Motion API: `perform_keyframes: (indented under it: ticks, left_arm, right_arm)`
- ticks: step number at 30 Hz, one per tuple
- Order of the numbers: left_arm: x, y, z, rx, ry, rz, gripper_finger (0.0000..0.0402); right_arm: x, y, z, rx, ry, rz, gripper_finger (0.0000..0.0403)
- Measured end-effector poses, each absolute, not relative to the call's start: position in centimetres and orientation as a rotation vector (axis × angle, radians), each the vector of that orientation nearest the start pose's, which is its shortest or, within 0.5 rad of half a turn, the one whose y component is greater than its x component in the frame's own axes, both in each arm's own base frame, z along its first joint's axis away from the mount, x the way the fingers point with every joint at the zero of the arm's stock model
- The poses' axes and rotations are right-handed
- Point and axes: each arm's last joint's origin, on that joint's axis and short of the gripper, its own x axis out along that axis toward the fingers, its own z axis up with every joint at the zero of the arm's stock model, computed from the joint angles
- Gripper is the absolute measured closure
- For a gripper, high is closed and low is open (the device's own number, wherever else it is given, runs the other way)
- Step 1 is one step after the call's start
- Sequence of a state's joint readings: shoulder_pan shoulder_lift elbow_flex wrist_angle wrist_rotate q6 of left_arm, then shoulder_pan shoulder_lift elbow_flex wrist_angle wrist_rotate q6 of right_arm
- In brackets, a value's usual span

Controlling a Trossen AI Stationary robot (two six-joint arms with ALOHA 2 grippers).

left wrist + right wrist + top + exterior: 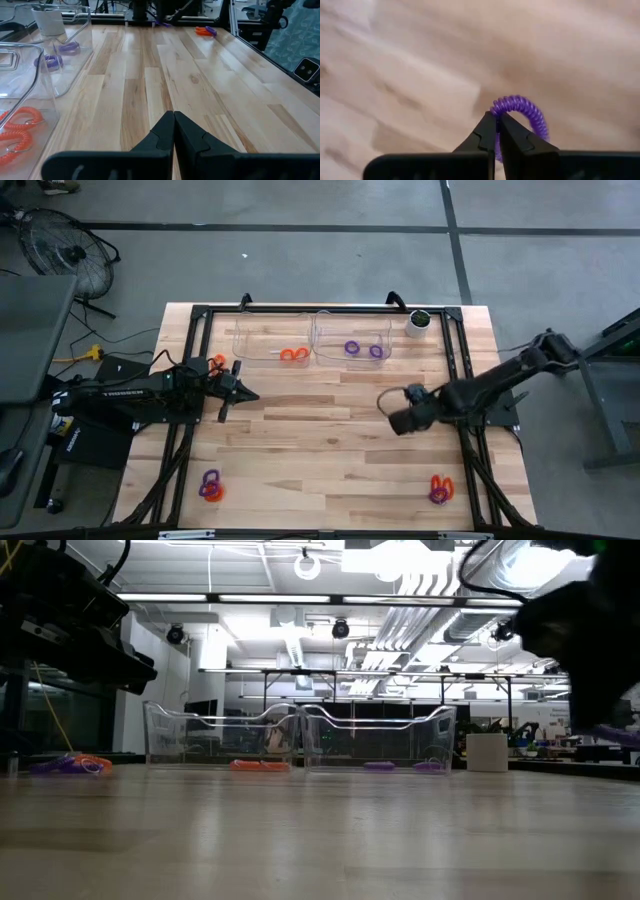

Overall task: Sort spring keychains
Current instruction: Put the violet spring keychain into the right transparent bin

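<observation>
My right gripper [386, 406] is over the table's middle right, shut on a purple spring keychain [526, 109]. My left gripper [244, 393] is shut on nothing at the table's left, in front of the bins. Orange keychains [293, 355] lie in the left clear bin and purple ones [363, 349] in the right bin. A purple and orange pair [210, 487] lies near the near left corner. Another pair [440, 488] lies near the near right corner. One orange keychain [218, 361] sits beside the left arm. My right gripper pinches the purple keychain's coil at one spot of its loop [495, 107] between the two fingertips. The rest of the loop arches out past the fingers. In the low view it shows purple [617, 733] below the gripper, lifted clear of the table.
Two clear bins [313, 330] stand side by side at the far edge, with a small white cup with a dark top [418, 322] to their right. A black frame rail [195, 330] runs around the wooden table. Bare wood [320, 450] lies between the arms.
</observation>
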State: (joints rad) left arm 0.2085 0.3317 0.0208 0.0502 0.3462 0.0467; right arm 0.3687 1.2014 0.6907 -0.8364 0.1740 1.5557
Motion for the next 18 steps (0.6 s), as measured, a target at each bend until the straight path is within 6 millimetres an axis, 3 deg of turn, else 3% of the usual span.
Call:
perform_keyframes:
  ticks: [9,18]
  left_arm:
    - [11.3,1.4,14.7,-0.025,0.248,-0.143,0.04]
    - [11.3,1.4,14.7,-0.025,0.248,-0.143,0.04]
  right_arm:
    - [19.0,1.0,20.8,0.865,0.96,-0.759,0.0403]
    - [22.3,-3.5,24.9,0.616,0.899,-0.67,0.0403]
